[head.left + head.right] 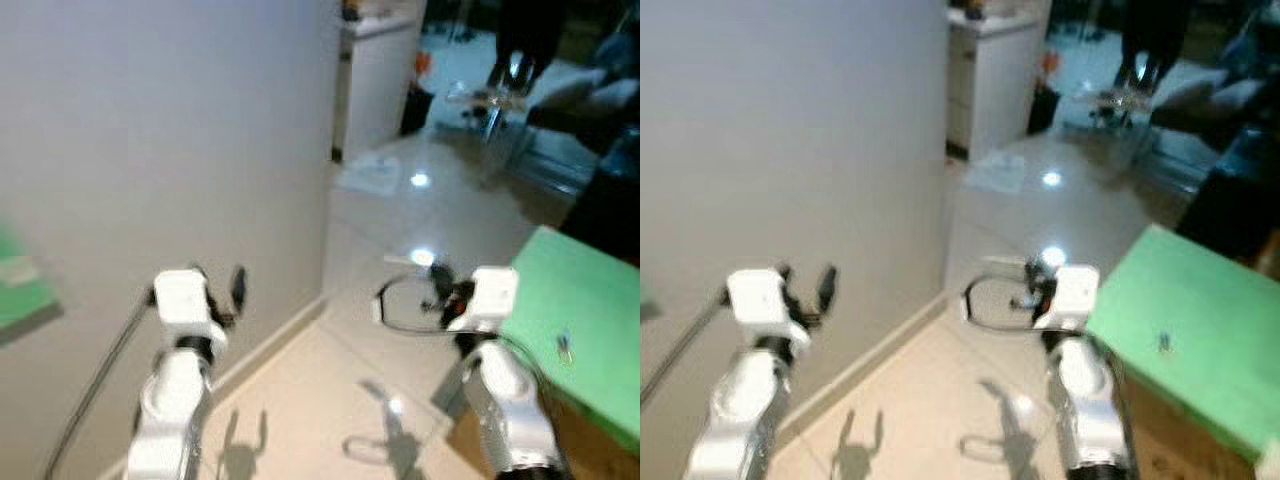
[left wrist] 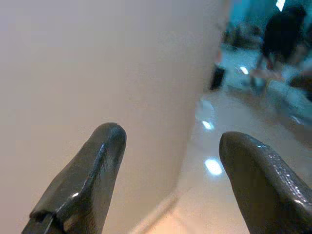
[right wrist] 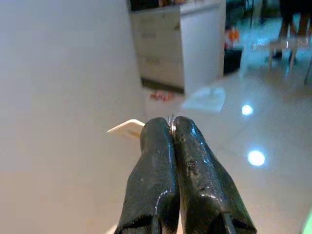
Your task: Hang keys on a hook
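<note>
My right gripper (image 1: pixel 438 286) is held out over the tiled floor, shut on a thin metal ring (image 3: pixel 170 118). From it a dark wire loop (image 1: pixel 398 306) hangs out to the left, with a pale tag (image 3: pixel 127 128) at its end. My left gripper (image 1: pixel 222 284) is open and empty, raised close to the plain grey wall (image 1: pixel 160 130). In the left wrist view its two fingers (image 2: pixel 87 180) stand wide apart against that wall. A small metal item (image 1: pixel 563 346) lies on the green tabletop (image 1: pixel 585 300) at my right.
The wall ends at a corner (image 1: pixel 328 200), with open tiled floor beyond. A white cabinet (image 1: pixel 380 80), a black bin (image 1: pixel 415 108) and a sheet on the floor (image 1: pixel 372 172) lie ahead. A person's legs (image 1: pixel 520 40) stand far back. A green patch (image 1: pixel 20 290) shows at far left.
</note>
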You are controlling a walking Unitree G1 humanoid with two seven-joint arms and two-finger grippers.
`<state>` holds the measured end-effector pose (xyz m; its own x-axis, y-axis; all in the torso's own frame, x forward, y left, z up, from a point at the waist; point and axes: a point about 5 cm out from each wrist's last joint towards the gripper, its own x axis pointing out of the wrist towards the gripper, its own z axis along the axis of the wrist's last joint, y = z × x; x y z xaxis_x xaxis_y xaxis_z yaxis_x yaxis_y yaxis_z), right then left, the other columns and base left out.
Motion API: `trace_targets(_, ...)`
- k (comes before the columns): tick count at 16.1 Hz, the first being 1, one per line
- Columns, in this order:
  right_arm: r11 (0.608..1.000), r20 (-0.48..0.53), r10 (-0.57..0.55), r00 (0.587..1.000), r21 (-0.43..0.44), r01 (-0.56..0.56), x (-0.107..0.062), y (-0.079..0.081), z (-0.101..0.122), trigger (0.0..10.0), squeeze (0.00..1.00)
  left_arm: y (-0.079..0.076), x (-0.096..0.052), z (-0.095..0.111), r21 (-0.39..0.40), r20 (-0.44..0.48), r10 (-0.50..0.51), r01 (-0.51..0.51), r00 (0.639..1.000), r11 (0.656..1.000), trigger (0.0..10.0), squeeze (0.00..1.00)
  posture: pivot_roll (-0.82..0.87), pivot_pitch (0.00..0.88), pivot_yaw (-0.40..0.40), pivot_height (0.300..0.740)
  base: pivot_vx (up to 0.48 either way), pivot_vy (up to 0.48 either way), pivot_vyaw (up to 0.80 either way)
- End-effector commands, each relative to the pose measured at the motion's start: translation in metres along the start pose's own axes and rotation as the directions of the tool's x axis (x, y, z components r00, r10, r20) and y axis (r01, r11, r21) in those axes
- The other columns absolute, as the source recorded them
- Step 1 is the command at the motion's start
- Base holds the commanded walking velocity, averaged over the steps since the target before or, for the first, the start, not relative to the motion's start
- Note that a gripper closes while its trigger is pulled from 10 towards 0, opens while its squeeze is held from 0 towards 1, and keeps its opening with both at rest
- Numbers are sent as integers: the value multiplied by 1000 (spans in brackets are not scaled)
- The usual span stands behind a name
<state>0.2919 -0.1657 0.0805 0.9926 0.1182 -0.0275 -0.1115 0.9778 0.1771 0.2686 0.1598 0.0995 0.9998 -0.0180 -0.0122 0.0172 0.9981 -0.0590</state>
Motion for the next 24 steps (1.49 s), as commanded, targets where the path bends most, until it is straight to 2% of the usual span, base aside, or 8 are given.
trace_targets(1,1000,-19,4,1000,30,-3,0,1,-4,0,0,-3,3,0,30,-24,-9,10,1000,1000,10000,0,-28,0,-37,740,0,0,475)
trace_targets(4,997,-56,52,997,62,-48,3,10,-11,0,0,4,4,3,90,-24,39,-37,999,995,10000,0,-18,0,-35,740,0,-160,473)
trace_targets(9,994,-56,92,994,73,-87,12,15,-8,0,0,-1,9,4,84,-36,70,-67,997,994,10000,0,-20,0,-40,740,0,-469,475)
trace_targets(14,990,-73,130,989,68,-125,13,20,-12,0,0,-2,13,4,135,-47,93,-86,995,987,10000,0,-17,0,-46,740,0,-464,473)
trace_targets(17,985,-81,165,983,69,-159,15,26,-12,0,0,2,18,4,107,-63,124,-117,990,987,10000,0,-7,0,-51,740,0,-449,469)
trace_targets(21,983,-113,182,977,53,-176,6,23,-23,0,0,15,10,-2,147,-73,152,-140,986,979,10000,0,6,0,-59,740,0,0,469)
trace_targets(23,982,-132,182,974,65,-175,2,22,-29,0,0,14,11,-4,257,-78,134,-109,988,960,10000,0,7,0,-59,740,0,0,472)
trace_targets(24,982,-133,186,974,71,-177,2,23,-29,0,0,16,14,-2,234,-73,134,-114,988,966,10000,0,6,0,-58,740,0,0,475)
